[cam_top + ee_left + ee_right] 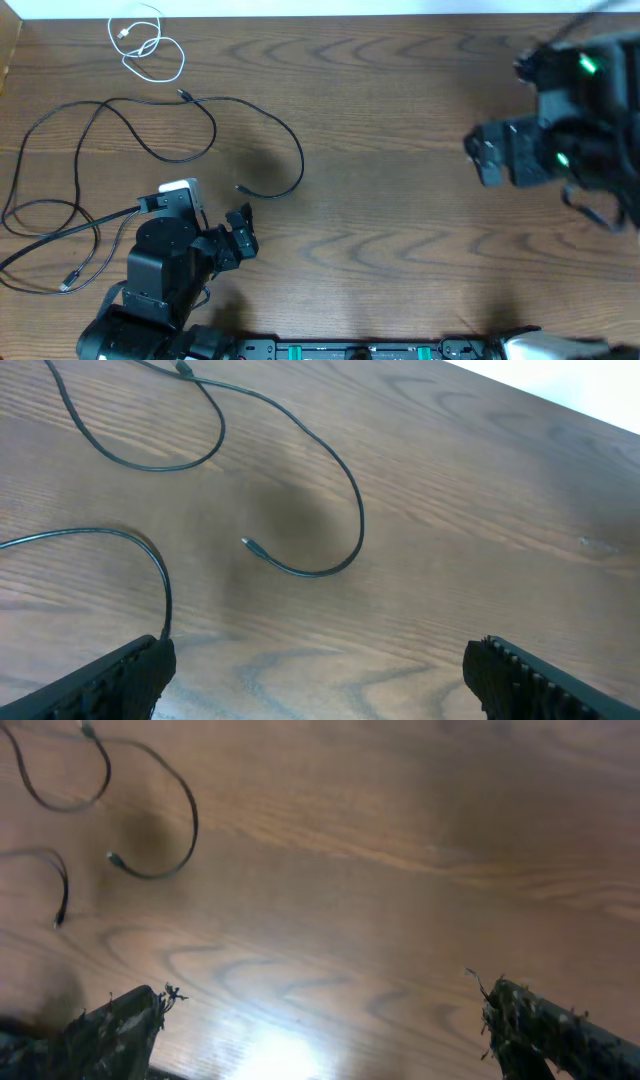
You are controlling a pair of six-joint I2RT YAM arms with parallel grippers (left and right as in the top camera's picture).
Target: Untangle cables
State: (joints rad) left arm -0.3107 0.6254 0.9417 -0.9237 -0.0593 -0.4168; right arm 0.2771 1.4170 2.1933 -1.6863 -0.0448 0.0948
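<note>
- Resting on the wooden worktop (400,110), the cables are all lying in its left half.
- The white cable (148,50) is lying curled in a few small loose loops close to the far edge, near the far-left corner; it is sitting apart from the black ones.
- The black cables (212,128) are sprawling in wide loops between the left edge and the middle of the worktop; strands are crossing one another in several places; how many separate cables are lying there I cannot tell.
- One black strand is hooking round into an open curl, and its plug end (240,188) (247,542) is lying free on the wood just ahead of the left arm; a second plug (183,94) (183,368) is lying farther toward the far edge, where two strands are passing close together; a third plug (66,286) is lying toward the near-left corner.
- The left gripper (243,232) (320,655) is hovering near the near edge, pointing toward the curl; its jaws are standing wide apart with nothing between them; in the left wrist view another black strand is arcing down to the tip of one of its fingers (120,680), and whether it is touching there I cannot tell.
- The right gripper (482,158) (325,995) is hanging over the right half, nearer the far edge and well apart from every cable; its jaws too are standing spread wide, holding nothing; it is showing blurred in the overhead view.
</note>
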